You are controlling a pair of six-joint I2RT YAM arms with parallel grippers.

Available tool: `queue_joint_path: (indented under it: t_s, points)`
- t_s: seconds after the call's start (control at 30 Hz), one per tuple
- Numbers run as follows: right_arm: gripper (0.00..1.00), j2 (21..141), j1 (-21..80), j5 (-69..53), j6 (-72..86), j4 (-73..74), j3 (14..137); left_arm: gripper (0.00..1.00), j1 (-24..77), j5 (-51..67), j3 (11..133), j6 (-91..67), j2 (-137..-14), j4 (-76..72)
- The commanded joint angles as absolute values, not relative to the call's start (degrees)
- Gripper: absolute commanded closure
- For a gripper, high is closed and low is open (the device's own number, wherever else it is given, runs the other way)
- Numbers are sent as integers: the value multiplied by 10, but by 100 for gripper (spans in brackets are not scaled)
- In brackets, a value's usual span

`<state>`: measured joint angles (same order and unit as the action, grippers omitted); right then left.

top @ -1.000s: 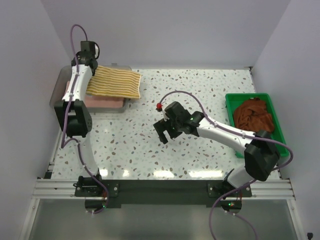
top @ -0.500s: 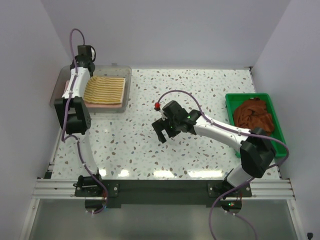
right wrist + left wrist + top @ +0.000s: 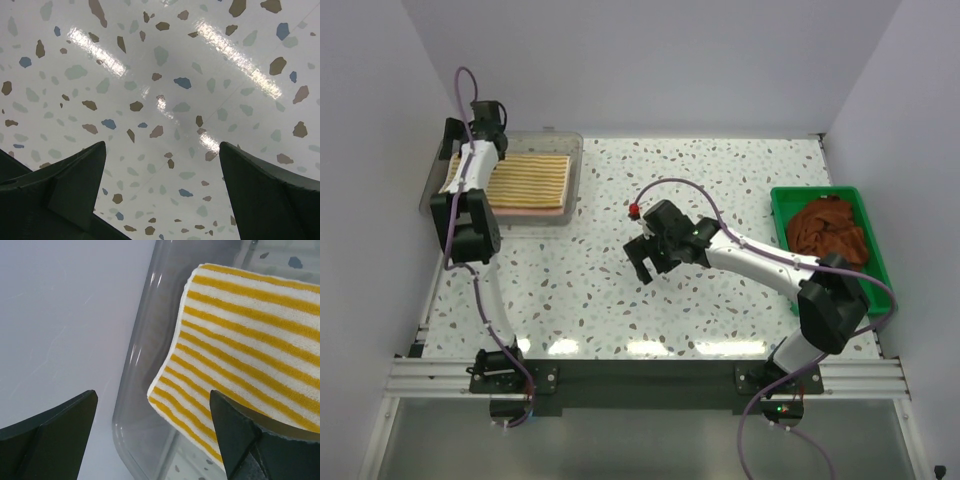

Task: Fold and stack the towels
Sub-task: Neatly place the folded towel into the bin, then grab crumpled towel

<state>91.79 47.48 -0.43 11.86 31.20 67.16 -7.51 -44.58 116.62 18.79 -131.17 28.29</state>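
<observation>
A yellow-and-white striped towel lies folded flat in the clear grey bin. It rests on a salmon-pink towel, of which only the near edge shows. My left gripper hangs open over the bin's far-left corner, with nothing between its fingers. Rust-brown towels lie crumpled in the green tray at the right. Over the middle of the table my right gripper stands open and empty.
The bin's curved wall lies close below the left fingers, with the white side wall just beyond it. The speckled table stretches between bin and tray. The right arm's link reaches from the tray side to the centre.
The left gripper has opened and let go of the striped towel, which now lies flat inside the bin. That gripper drew back toward the far-left corner. The right arm barely moved.
</observation>
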Motion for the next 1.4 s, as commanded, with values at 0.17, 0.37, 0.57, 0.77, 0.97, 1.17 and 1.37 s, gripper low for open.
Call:
queue_joint_path:
  t_s: [0.17, 0.37, 0.57, 0.77, 0.97, 1.17, 1.37]
  points:
    - [1, 871, 407, 135, 138, 345, 724, 0, -78, -270, 1180, -60, -1175, 352]
    - [1, 825, 291, 309, 210, 390, 740, 0, -43, -35, 907, -146, -973, 239]
    - [1, 817, 119, 338, 276, 432, 744, 0, 70, -3, 744, -156, -828, 193]
    - [12, 841, -10, 280, 319, 363, 722, 0, 102, 51, 532, -164, -723, 180]
    - [32, 903, -59, 251, 330, 345, 717, 0, 110, 85, 412, -163, -648, 142]
    - [44, 946, -83, 231, 321, 307, 690, 0, 110, 78, 375, -153, -635, 122]
    - [58, 981, -91, 198, 287, 275, 683, 0, 110, 70, 381, -151, -639, 120]
